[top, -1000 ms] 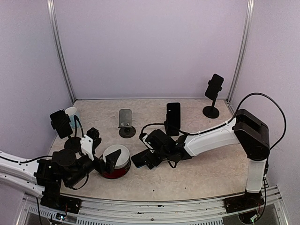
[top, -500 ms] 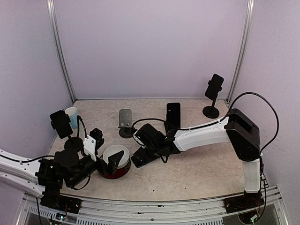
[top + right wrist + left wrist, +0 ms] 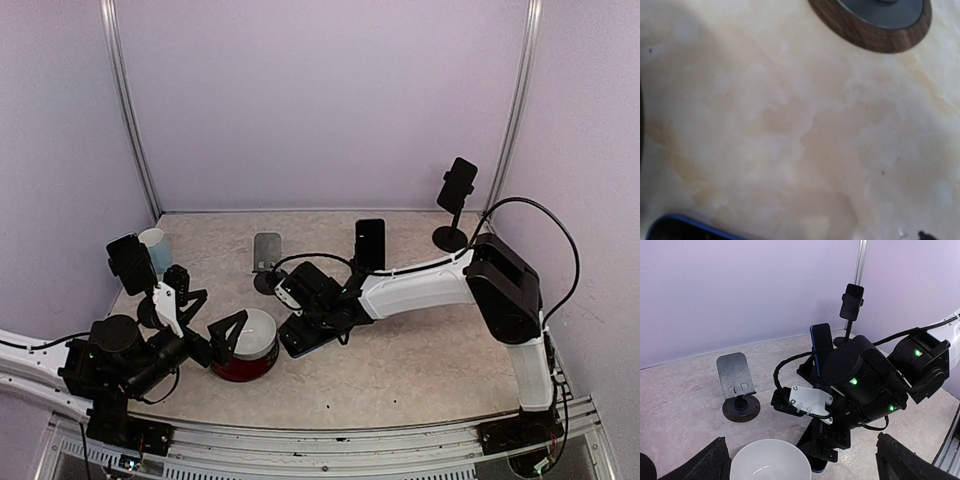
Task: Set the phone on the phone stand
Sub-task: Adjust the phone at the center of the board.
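The phone [image 3: 305, 342], dark with a blue edge, lies flat on the table right of the bowl; only its blue corner [image 3: 675, 226] shows in the right wrist view. The empty phone stand [image 3: 267, 252], a grey plate on a round wooden base [image 3: 875, 25], stands just behind it. My right gripper [image 3: 300, 322] hangs low over the phone's left end, pointing down, open; its fingers are outside its own wrist view. My left gripper [image 3: 212, 312] is open beside the bowl and holds nothing. From the left wrist the stand [image 3: 735, 377] and the right gripper [image 3: 837, 440] are in sight.
A red bowl with a white inside [image 3: 248, 342] sits between the two grippers. Three other stands carry phones: centre back [image 3: 369, 250], back right on a tall post [image 3: 457, 186], and far left [image 3: 130, 263]. A pale cup [image 3: 155, 240] stands at the back left.
The right gripper has slid left along the flat phone toward the empty stand. The left gripper has barely moved, only turned a little beside the bowl. The phone has not moved.
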